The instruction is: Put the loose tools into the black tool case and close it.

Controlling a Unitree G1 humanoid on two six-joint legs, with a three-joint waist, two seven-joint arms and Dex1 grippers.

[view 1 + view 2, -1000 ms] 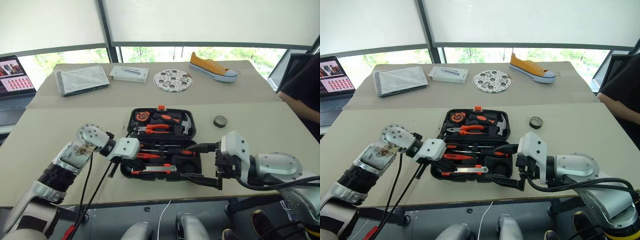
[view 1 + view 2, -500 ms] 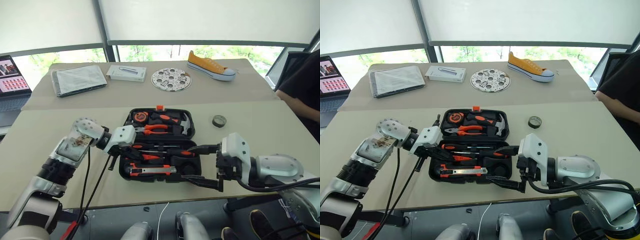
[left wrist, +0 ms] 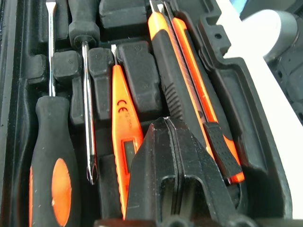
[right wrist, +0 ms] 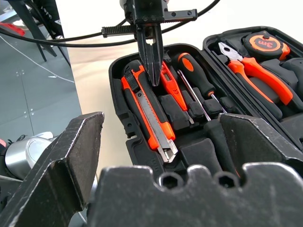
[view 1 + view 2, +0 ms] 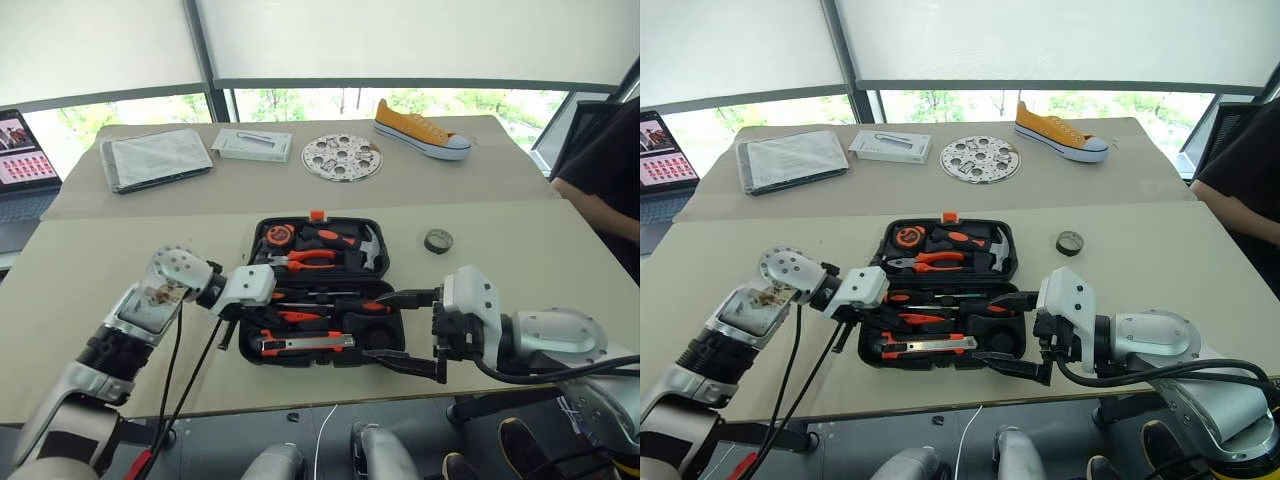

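L gripper [image 4: 152,52] fingers pinched shut, holding nothing, tip now over red tester screwdriver [image 3: 124,142] in open black tool case [image 5: 385,350], further in vs 1 s ago; R gripper [image 5: 405,330] unchanged, jaws wide, empty, at case's front-right corner; tape roll [image 5: 439,241] on table right of case.

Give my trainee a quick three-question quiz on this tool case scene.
1. True or false: the black tool case lies open.
2. Which loose tool sits on the table outside the case? A tape roll B utility knife C red tester
3. Which gripper is shut, poised over the tester?

Key
1. True.
2. A: the tape roll lies right of the case; the utility knife and red tester are in their slots.
3. The left gripper; the right gripper is open.
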